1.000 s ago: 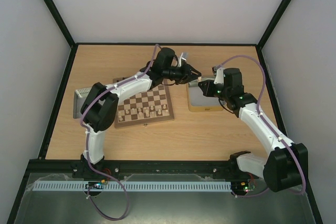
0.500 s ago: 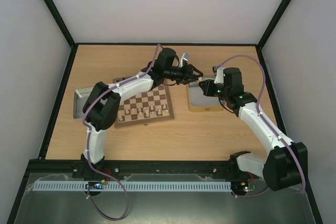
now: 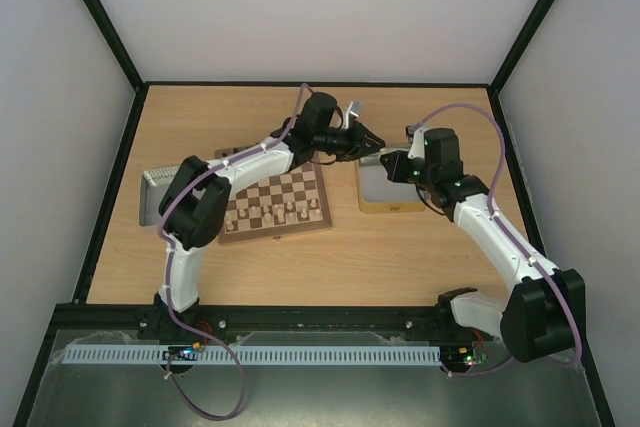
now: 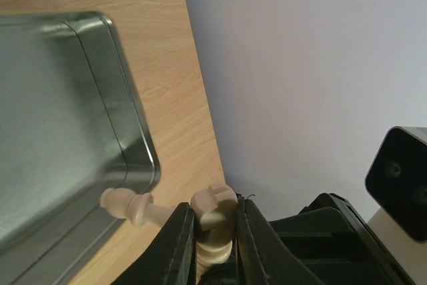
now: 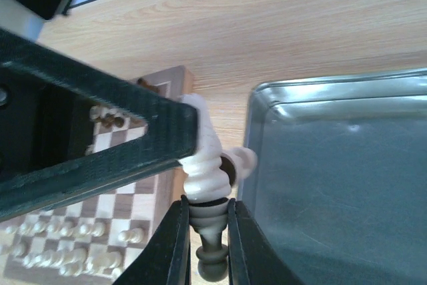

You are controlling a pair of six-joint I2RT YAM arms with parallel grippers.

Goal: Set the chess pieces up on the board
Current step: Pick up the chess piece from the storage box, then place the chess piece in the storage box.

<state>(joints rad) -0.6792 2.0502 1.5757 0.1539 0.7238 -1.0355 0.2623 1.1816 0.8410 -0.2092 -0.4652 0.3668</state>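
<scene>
Far left of top view: a metal tin, contents too small to tell. Next, the board at centre-left. A bunch of cream pieces stand on it in rows along the lower edge; can't count them or check the squares from here. In the right wrist view a few more pieces show at the board's far end, colour unclear.

Centre top: L gripper is off the board, past its upper right corner. Its jaws are pinched on a cream piece, top end facing the L wrist cam. A second cream piece sticks out sideways just beside it, lower left of that frame, over the tin's rim. Can't tell what holds it.

R gripper is nose to nose w/ the L one. It's clamped on a grey-looking stem right under the cream piece. Same piece in shade or another one, can't tell.

Right: second tin; no pieces in the part that shows.

My read: looks like a handoff mid-air. Task partly done, a good share of cream pieces placed. The held piece(s) aren't on the board yet.
</scene>
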